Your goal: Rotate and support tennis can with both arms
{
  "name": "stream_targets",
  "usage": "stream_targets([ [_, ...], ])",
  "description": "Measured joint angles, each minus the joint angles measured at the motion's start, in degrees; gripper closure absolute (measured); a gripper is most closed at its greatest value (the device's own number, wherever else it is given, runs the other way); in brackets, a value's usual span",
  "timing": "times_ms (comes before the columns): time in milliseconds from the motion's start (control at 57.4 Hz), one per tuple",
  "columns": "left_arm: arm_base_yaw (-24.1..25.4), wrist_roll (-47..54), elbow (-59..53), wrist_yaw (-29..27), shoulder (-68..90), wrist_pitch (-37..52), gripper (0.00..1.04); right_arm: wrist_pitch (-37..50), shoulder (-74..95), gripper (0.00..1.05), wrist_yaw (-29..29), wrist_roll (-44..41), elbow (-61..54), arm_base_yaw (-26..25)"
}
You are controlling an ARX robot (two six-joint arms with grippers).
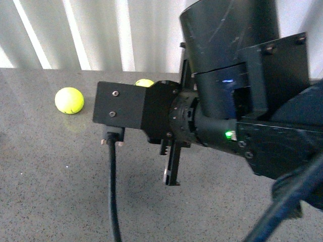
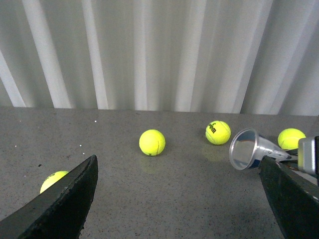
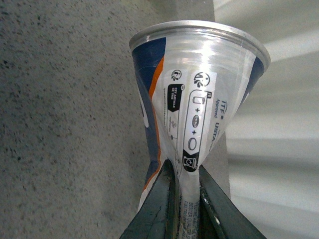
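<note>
Clear plastic tennis can [image 3: 199,99] squashed in right gripper [image 3: 184,174]; left gripper [image 2: 178,169] gapes wide; we'd cradle its rim gently.

A grey speckled tabletop [image 1: 50,191] runs back to a white ribbed wall [image 1: 75,30]. In the front view a yellow-green ball [image 1: 69,100] sits on the tabletop near the wall. A second ball [image 1: 145,82] lies farther back, with only its top showing. The left wrist view shows four more on the same surface. A lone ball [image 2: 152,142] sits in the open, with a lettered ball [image 2: 218,132] near it. A third ball [image 2: 291,138] lies beyond that. A fourth ball [image 2: 54,180] is well apart from the others and partly hidden. The dark lettering may read Wilson, but it is too small to be sure.
</note>
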Motion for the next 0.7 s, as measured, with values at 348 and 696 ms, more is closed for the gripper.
stream_targets([
  [348, 0.0, 0.0, 0.0, 0.0, 0.0, 0.0, 0.07, -3.1, 9.6, 0.99, -2.3, -1.1, 8.9, 1.7],
  [696, 0.0, 0.0, 0.0, 0.0, 0.0, 0.0, 0.07, -2.2, 13.6, 0.99, -3.1, -2.1, 9.2, 2.4],
])
